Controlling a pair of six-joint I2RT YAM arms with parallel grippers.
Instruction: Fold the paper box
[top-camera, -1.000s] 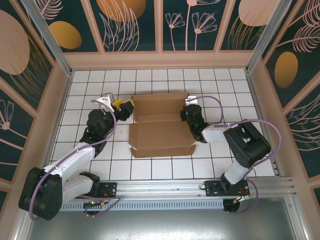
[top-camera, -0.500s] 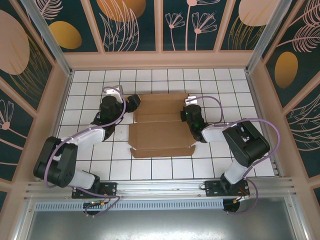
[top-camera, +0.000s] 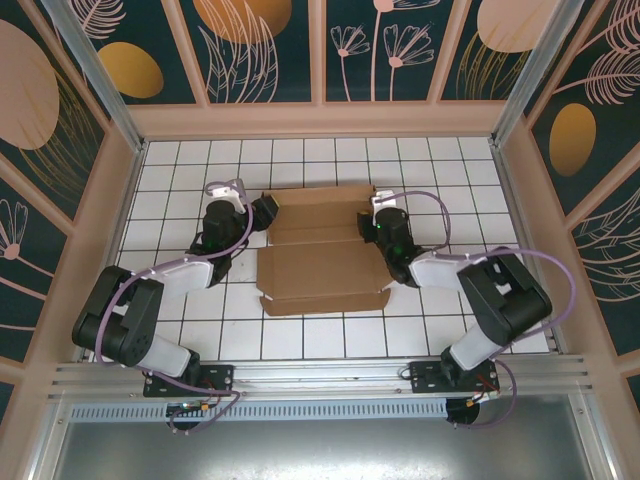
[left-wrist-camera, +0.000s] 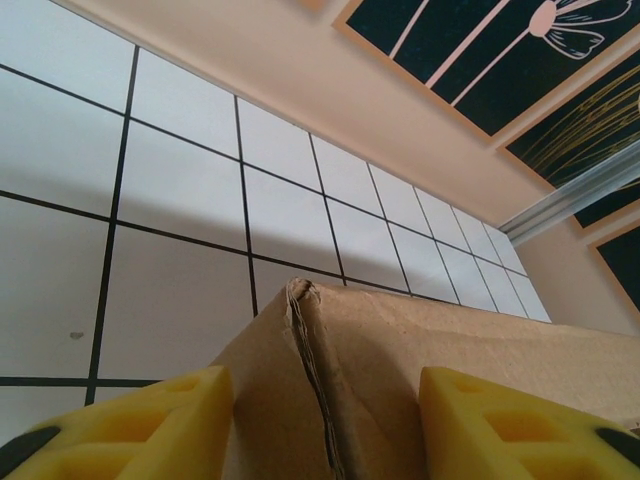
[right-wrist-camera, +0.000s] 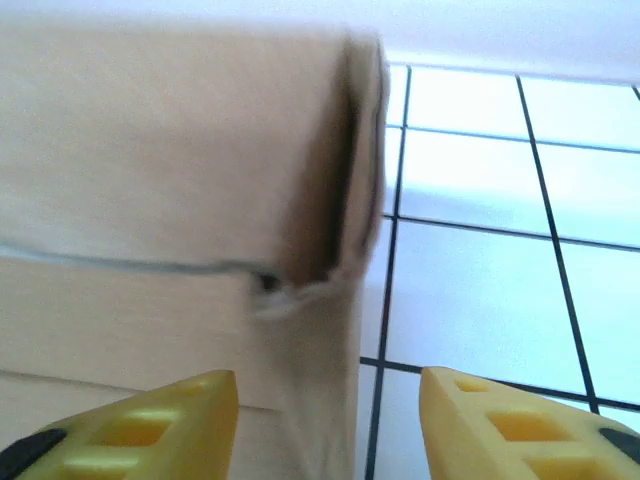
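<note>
The brown paper box (top-camera: 320, 262) lies opened out on the white tiled floor, its back panel and side flaps partly raised. My left gripper (top-camera: 262, 211) is at the box's back left corner. In the left wrist view that creased corner (left-wrist-camera: 310, 330) stands between the yellow fingers (left-wrist-camera: 135, 425), and the gripper (left-wrist-camera: 325, 400) is open around it. My right gripper (top-camera: 372, 224) is at the box's right edge. In the right wrist view the gripper (right-wrist-camera: 328, 400) is open, with the raised right flap (right-wrist-camera: 320, 340) blurred between the fingers (right-wrist-camera: 520, 425).
Tan walls with dark flower panels (top-camera: 320, 60) enclose the tiled floor (top-camera: 300, 335) on three sides. A metal rail (top-camera: 320, 378) with both arm bases runs along the near edge. Bare tiles lie in front of the box and behind it.
My left arm has swung in from the left to the box's back left corner and its jaws have narrowed. My right gripper has opened, letting go of the right flap.
</note>
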